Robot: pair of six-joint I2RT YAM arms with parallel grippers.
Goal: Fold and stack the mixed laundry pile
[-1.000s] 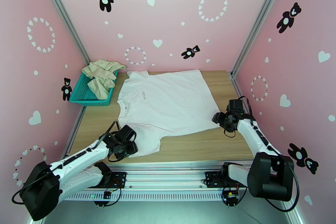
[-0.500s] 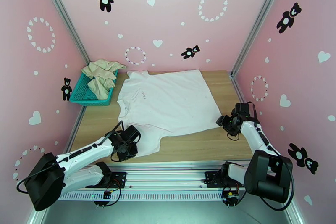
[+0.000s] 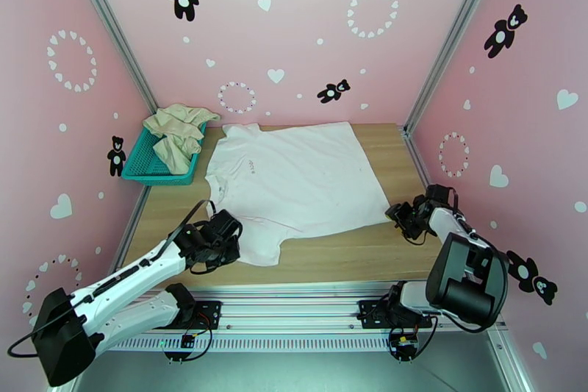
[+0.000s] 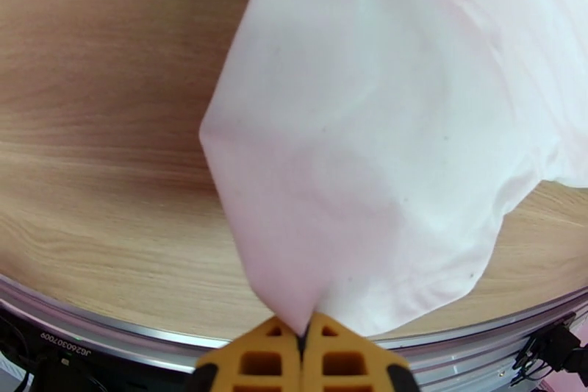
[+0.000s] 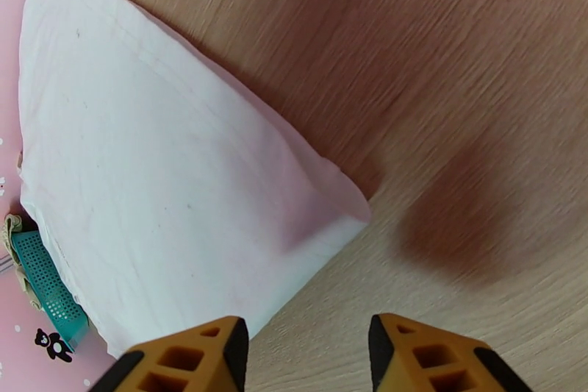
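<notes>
Since a second ago the right tool (image 5: 305,329) has drawn back toward the desk's (image 3: 345,254) right edge. Its jaws stand apart, empty, just beside the white T-shirt's (image 3: 301,173) corner. The left tool (image 4: 301,332) is closed, pinching the shirt's near-left corner. Smooth wood-grain desk, pink walls (image 3: 294,33) with black bears. The crumpled cream-beige garment (image 3: 176,132) lies over the teal mesh basket (image 3: 143,165), far left.

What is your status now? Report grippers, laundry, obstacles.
Left gripper shut on white T-shirt, near edge. Right gripper open, short of hem corner. Cream garment in teal basket. No obstruction seen.
</notes>
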